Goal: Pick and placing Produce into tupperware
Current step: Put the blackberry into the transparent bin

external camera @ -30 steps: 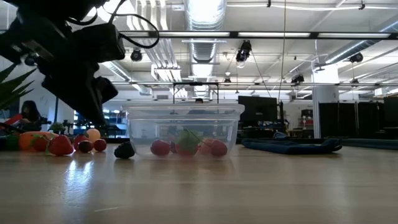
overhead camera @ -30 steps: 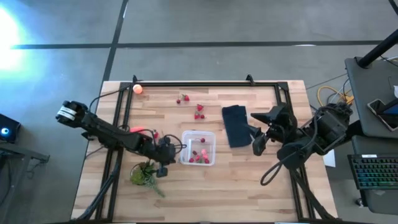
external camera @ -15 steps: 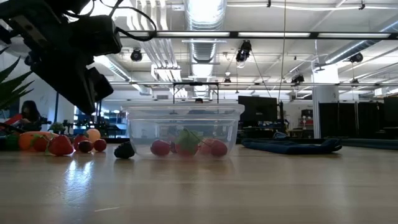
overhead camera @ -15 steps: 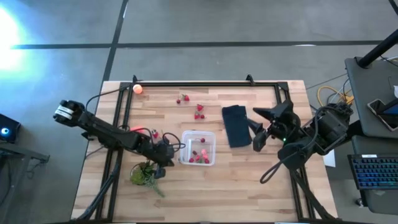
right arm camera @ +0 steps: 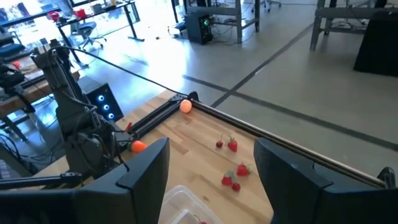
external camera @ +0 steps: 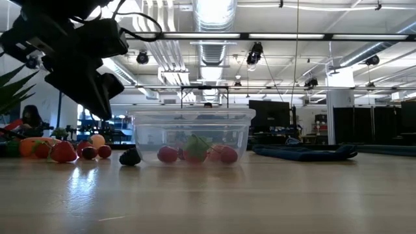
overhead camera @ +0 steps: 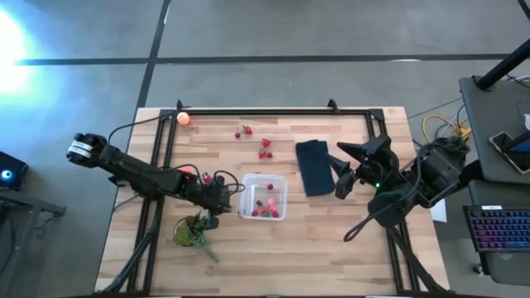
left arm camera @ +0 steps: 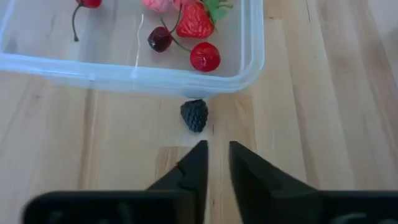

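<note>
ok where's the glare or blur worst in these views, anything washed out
High view: a white flare blows out the floor at the upper left corner; the table is evenly lit. Low view: ceiling lights overexpose the top, and the left gripper reads as a dark silhouette against them. Left wrist view: the tupperware rim and blackberry are sharp, the near fingers soft.

Grey concrete floor (overhead camera: 331, 29), exposed ceiling ducts (external camera: 214, 49), desks (right arm camera: 99, 12), strip lights (external camera: 214, 10)

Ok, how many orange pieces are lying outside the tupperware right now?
2. The round orange ball sits at the table's far left corner; the elongated orange piece lies by the left arm, left of the tupperware. The arm may hide more.
</note>
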Tool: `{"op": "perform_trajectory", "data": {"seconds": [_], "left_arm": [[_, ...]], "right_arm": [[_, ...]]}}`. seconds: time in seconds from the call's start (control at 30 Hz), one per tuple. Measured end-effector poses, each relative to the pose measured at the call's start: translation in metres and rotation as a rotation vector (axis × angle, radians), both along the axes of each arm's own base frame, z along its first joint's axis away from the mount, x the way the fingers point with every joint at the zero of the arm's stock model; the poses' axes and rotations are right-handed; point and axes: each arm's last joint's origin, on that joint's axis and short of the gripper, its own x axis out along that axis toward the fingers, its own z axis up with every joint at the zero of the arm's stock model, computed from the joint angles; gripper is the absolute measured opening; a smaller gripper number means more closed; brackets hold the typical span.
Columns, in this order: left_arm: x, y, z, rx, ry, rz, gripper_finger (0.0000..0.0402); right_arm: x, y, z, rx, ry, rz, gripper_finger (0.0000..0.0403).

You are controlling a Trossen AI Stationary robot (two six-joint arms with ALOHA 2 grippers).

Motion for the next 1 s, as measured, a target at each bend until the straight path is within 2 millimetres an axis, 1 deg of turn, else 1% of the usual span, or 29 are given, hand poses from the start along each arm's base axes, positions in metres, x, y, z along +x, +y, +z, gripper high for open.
{"op": "perform_trajectory", "data": {"seconds": [0.23, 0.33, 0.47, 0.63, 0.77, 0.9, 1.0], "left_arm": [[-0.003, 0.001, 0.002, 0.002, 0.004, 0.006, 0.0169], [-0.002, 0.0, 0.0, 0.002, 0.008, 0.009, 0.0197], [0.003, -0.002, -0.005, -0.005, -0.011, 0.021, 0.0199], [0.009, -0.005, -0.012, 0.068, -0.037, 0.088, 0.0181], [0.015, -0.006, -0.022, 0.073, -0.024, 0.13, 0.0172], [0.024, -0.012, -0.029, 0.052, -0.058, 0.125, 0.0171], [0.028, -0.016, -0.037, 0.055, -0.046, 0.116, 0.0171]], "right_arm": [[0.004, 0.003, -0.009, 0.015, -0.001, -0.017, 0.0226], [0.004, 0.003, -0.01, 0.024, -0.003, -0.02, 0.0226], [0.005, 0.004, -0.011, 0.038, -0.008, -0.023, 0.0226], [0.005, 0.004, -0.011, 0.053, -0.018, -0.028, 0.0226], [0.005, 0.004, -0.012, 0.071, -0.001, -0.014, 0.0226], [0.005, 0.005, -0.013, 0.081, 0.013, -0.002, 0.0226], [0.005, 0.005, -0.013, 0.081, 0.013, -0.001, 0.0226]]}}
